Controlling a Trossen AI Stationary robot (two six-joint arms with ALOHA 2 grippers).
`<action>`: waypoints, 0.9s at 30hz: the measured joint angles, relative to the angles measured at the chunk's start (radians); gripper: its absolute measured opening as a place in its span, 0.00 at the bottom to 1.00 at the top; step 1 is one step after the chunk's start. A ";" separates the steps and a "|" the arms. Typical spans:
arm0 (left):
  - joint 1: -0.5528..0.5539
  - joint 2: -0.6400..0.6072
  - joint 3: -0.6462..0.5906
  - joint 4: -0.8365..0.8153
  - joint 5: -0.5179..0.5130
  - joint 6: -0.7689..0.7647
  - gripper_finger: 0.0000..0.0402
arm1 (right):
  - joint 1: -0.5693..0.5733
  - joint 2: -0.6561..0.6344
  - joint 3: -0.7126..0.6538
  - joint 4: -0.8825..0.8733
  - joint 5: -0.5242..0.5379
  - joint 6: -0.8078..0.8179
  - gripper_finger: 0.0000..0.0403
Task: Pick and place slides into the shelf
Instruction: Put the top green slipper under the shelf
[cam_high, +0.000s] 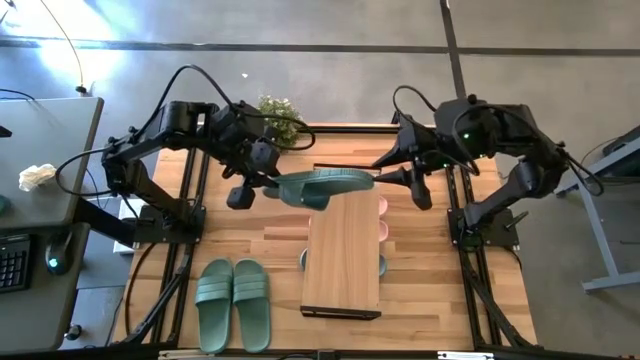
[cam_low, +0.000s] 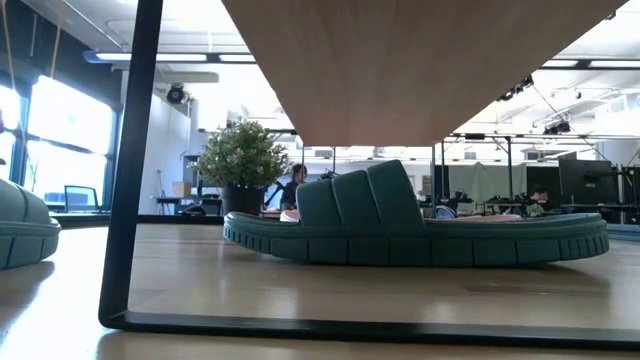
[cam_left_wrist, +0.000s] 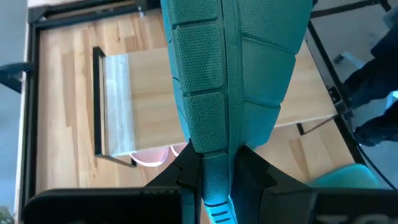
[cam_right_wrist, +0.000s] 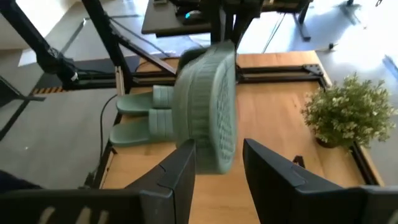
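Observation:
A sage green slide (cam_high: 325, 185) hangs in the air over the far end of the shelf (cam_high: 342, 265), with my left gripper (cam_high: 272, 185) shut on its left end. My right gripper (cam_right_wrist: 217, 163) is open at the slide's other end (cam_right_wrist: 211, 124), one finger on either side of it; I cannot tell whether they touch. Another green slide (cam_low: 420, 225) lies sole down on the table under the shelf, beside pink slides (cam_high: 382, 215). A green pair (cam_high: 233, 303) rests on the table at the near left. My left gripper pinches the slide's narrow end (cam_left_wrist: 214, 186) between its two fingers, coming from the table's left and slanting down. The ribbed sole (cam_left_wrist: 224, 74) faces the wrist camera. The slide reaches out toward the table's right, lifted clear above the shelf.
A potted plant (cam_high: 278, 115) stands at the table's far edge, behind the left arm. Black frame rails (cam_high: 190, 230) run along both sides of the table. A desk with a keyboard (cam_high: 12, 262) stands beyond the left edge.

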 joint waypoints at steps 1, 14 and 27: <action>0.000 0.000 0.000 0.008 0.000 0.000 0.10 | 0.000 0.001 -0.002 -0.003 -0.008 0.006 0.32; 0.004 0.015 0.000 -0.015 -0.027 0.003 0.10 | 0.009 0.031 -0.002 -0.009 -0.077 -0.033 0.32; 0.067 0.034 0.000 -0.012 0.008 0.020 0.10 | 0.042 -0.022 0.001 -0.046 0.040 -0.056 0.40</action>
